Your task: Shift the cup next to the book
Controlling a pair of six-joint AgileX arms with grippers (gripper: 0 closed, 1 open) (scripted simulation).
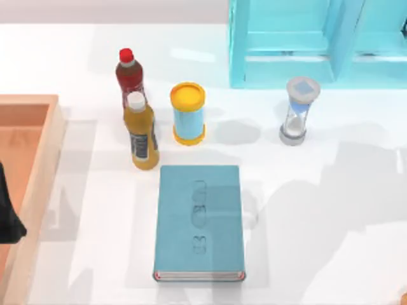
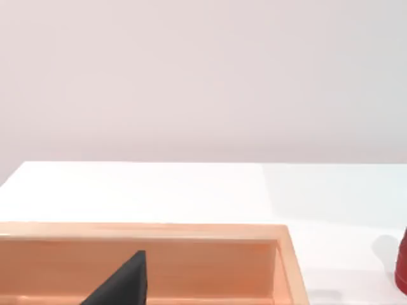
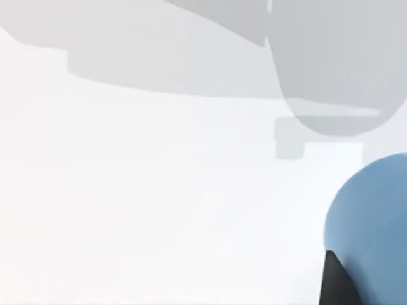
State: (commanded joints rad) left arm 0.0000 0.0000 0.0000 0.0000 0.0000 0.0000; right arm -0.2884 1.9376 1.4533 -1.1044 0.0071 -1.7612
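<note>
The book (image 1: 200, 222) lies flat at the table's (image 1: 331, 210) middle; in my right wrist view the cup (image 3: 372, 222) sits beside my dark fingertip (image 3: 337, 283); whether I grip it, I cannot tell; my left arm (image 1: 9, 213) rests over the wooden tray (image 1: 38, 165).

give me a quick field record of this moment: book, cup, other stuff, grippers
book: teal book flat at table centre, white page edge toward the near side
cup: blue rounded cup close against the right gripper's dark finger in the right wrist view
behind book: orange bottle, red bottle, blue canister, hourglass
left side: wooden tray, left arm over it
back: light blue shelf
</note>
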